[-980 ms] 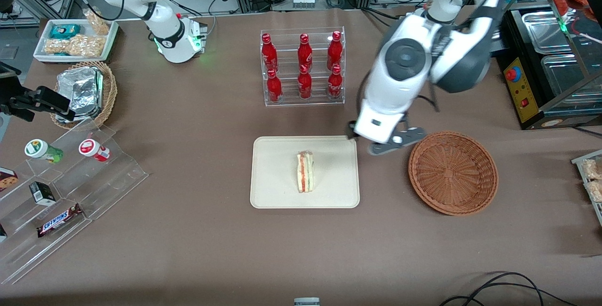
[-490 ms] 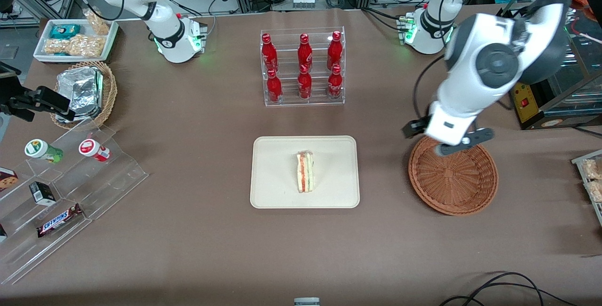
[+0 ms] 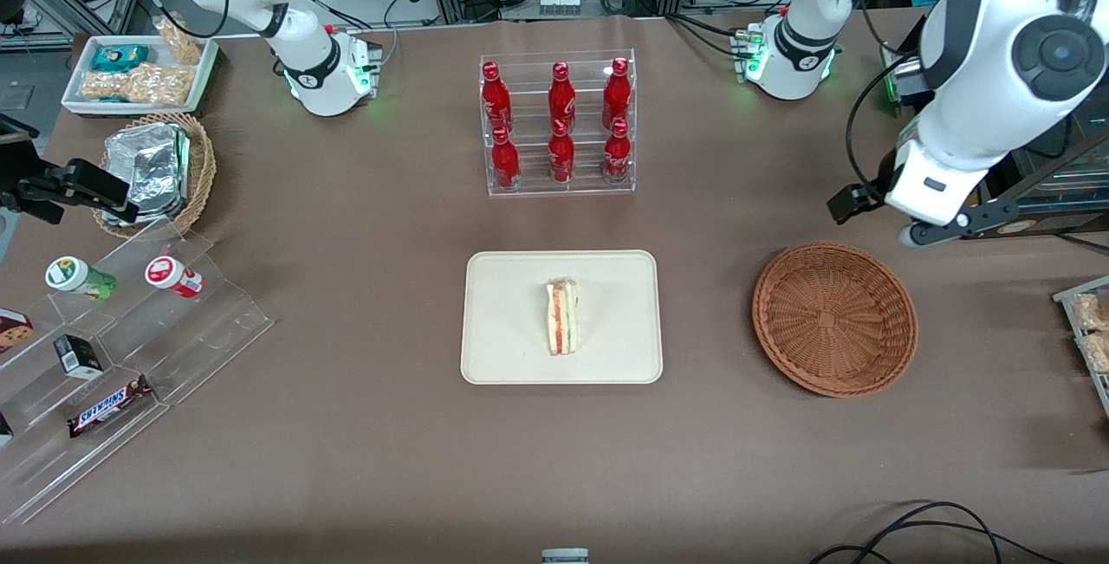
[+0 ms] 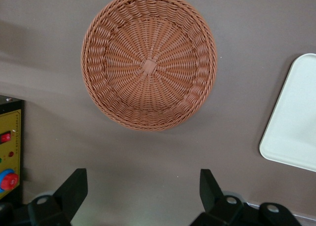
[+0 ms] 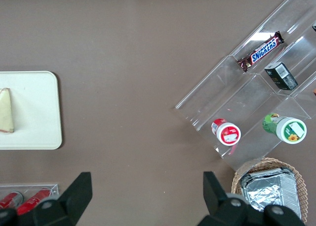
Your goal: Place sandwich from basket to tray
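Observation:
The sandwich (image 3: 562, 318), a pale wedge with orange-red and green layers, lies in the middle of the cream tray (image 3: 502, 347); its edge also shows (image 5: 6, 117) on that tray (image 5: 34, 107). The reddish-brown wicker basket (image 3: 834, 318) holds nothing and lies beside the tray, toward the working arm's end of the table. My gripper (image 3: 918, 230) hangs above the table just farther from the front camera than the basket. Its black fingers (image 4: 74, 189) are spread wide with bare tablecloth between them. The wrist view looks down on the basket (image 4: 148, 60) and a corner of the tray (image 4: 296, 132).
A clear rack of red bottles (image 3: 559, 126) stands farther back than the tray. A black box with a red button (image 3: 962, 165) sits near my gripper. A tiered acrylic shelf of snacks (image 3: 113, 347), a foil-filled wicker basket (image 3: 156, 170) and a white snack tray (image 3: 139, 70) lie toward the parked arm's end.
My arm has swung away from the tray's corner, passed over the basket's back rim, and now hangs farther toward the working arm's end. The sandwich has stayed on the tray.

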